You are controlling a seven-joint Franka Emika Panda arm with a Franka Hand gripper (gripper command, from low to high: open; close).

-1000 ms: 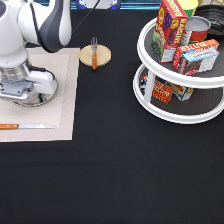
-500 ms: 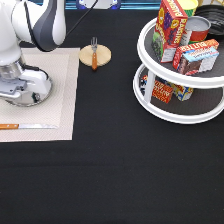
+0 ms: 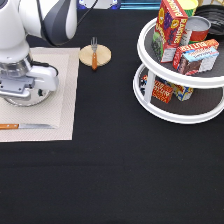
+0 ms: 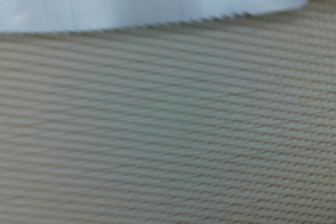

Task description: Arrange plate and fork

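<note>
the panda arm's gripper (image 3: 22, 91) sits low over the plate (image 3: 31, 102) on the beige placemat (image 3: 61, 75) near the tabletop's left edge. the bulky white hand covers most of the silver dish, so only a crescent of rim shows beneath it. whether the gripper is open or closed on the plate cannot be told from the exterior view.

over the past second the hand has risen a little. it has edged a little sideways above the dish while the upper arm moved away from the left edge, and the plate has stayed inside the placemat. that suggests the plate's part of the job is at or near its settling point, with the dish resting on the mat and not carried in the air.

the wrist view is filled with the placemat's woven ribs, with a pale serrated edge at one side that is probably the knife's blade. this fits a hand held very close to the mat.

the fork (image 3: 93, 54) has not moved. it lies across the small round wooden coaster (image 3: 102, 56) just off the mat's top right corner, tines pointing to the tabletop's top edge, well apart from the gripper. a wooden-handled knife (image 3: 25, 126) lies along the mat's bottom edge. a two-tier white turntable rack (image 3: 150, 102) of boxes and cans stands at the right edge.
</note>
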